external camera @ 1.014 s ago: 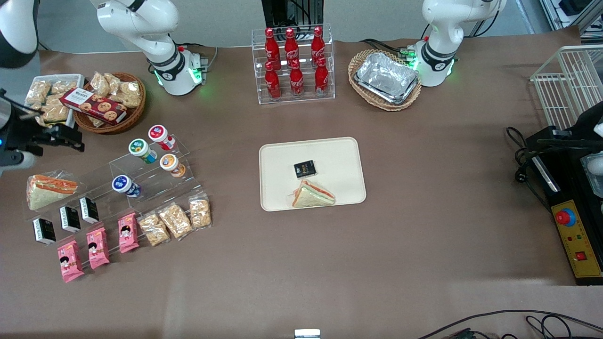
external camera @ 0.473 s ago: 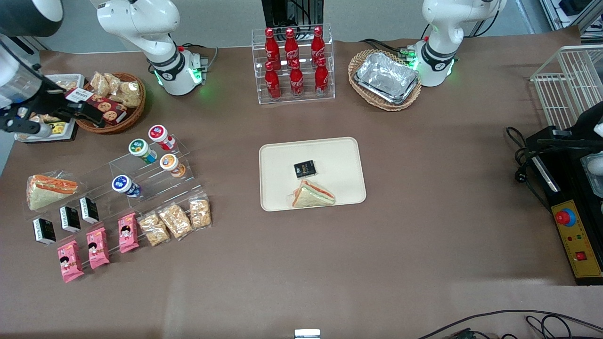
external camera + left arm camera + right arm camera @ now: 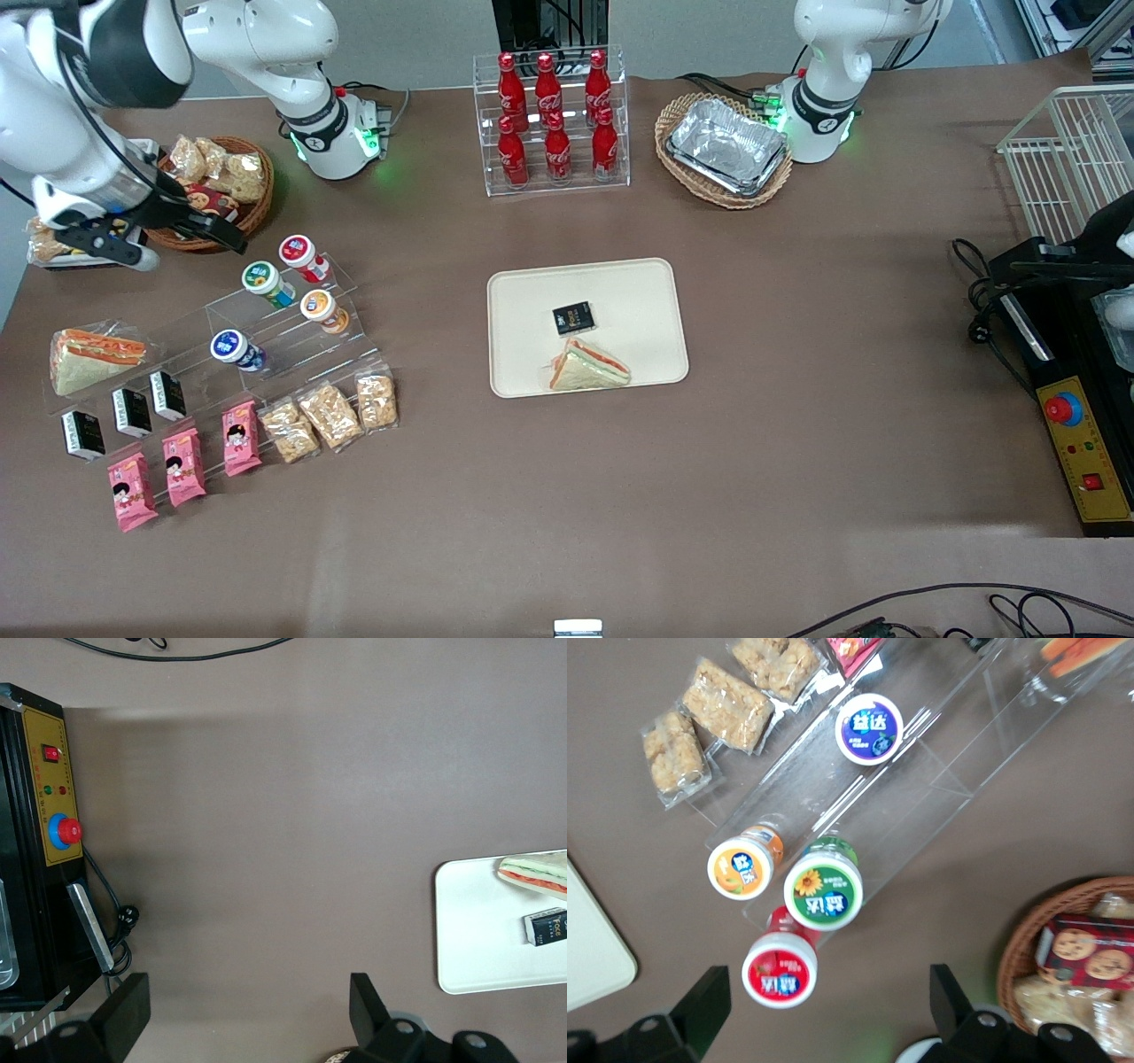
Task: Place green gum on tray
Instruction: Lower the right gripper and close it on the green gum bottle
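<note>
Front view: the hand (image 3: 199, 226) hovers over the wicker basket (image 3: 257, 190), farther from the camera than the green gum (image 3: 262, 278) on its clear stand (image 3: 292, 332), well apart from the tray (image 3: 656, 292).

Right wrist view: spread fingers (image 3: 700, 1001), nothing between them; the green gum (image 3: 823, 893) stands between red-lidded (image 3: 779, 969) and orange-lidded canisters (image 3: 741, 868).

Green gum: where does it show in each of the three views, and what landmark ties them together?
Front view: green gum on the clear stepped stand, beside the red gum, below the open gripper.
Right wrist view: green gum between the red gum and orange gum.
Left wrist view: not in it.
Shared landmark: the tray, also at and.
</note>
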Tool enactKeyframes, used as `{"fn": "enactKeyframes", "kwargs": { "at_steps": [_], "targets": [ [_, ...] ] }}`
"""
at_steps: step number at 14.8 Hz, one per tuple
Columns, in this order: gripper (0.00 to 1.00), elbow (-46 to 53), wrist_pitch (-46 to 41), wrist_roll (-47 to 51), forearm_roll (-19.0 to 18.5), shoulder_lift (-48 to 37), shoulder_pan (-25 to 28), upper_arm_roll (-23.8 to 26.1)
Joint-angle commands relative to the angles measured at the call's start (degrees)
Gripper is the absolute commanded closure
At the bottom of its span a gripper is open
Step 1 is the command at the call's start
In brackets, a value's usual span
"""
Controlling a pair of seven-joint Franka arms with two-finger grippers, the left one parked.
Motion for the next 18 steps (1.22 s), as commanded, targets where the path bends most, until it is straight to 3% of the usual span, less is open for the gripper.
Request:
{"fn": "enactKeyframes", "kwargs": {
  "at_steps": [1, 8, 18],
  "targets": [
    [0.00, -7.74, 8.13, 2.07, 2.24, -1.86, -0.14, -0.02],
    [0.00, -13.55, 19.39, 3.48, 3.38, 1.66, 0.12, -0.02],
    [0.03, -14.35, 25.02, 3.48, 3.47, 6.84, 0.03, -0.02]
  ]
}}
